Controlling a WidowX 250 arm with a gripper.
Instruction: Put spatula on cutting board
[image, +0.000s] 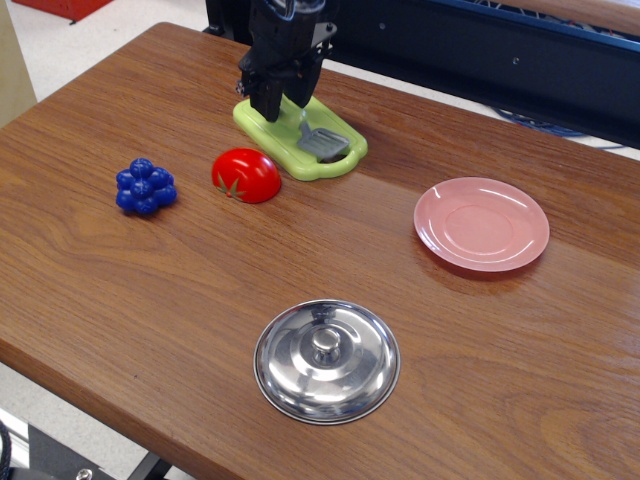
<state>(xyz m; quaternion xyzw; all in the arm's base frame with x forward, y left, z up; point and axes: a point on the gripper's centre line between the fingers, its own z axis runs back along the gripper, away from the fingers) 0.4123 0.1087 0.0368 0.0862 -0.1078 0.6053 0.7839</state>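
The lime-green cutting board (274, 140) lies at the back of the wooden table, its handle hole toward the right. My gripper (283, 108) hangs low over the board's back half. It is open around the spatula's green handle, which is mostly hidden between the fingers. The spatula's grey slotted blade (324, 144) sticks out to the right and rests on or just above the board, near the handle hole.
A red tomato (246, 175) sits just left of the board's front. A blue grape cluster (145, 186) lies further left. A round pink plate (481, 223) is at the right. A steel pot lid (326, 360) lies near the front edge.
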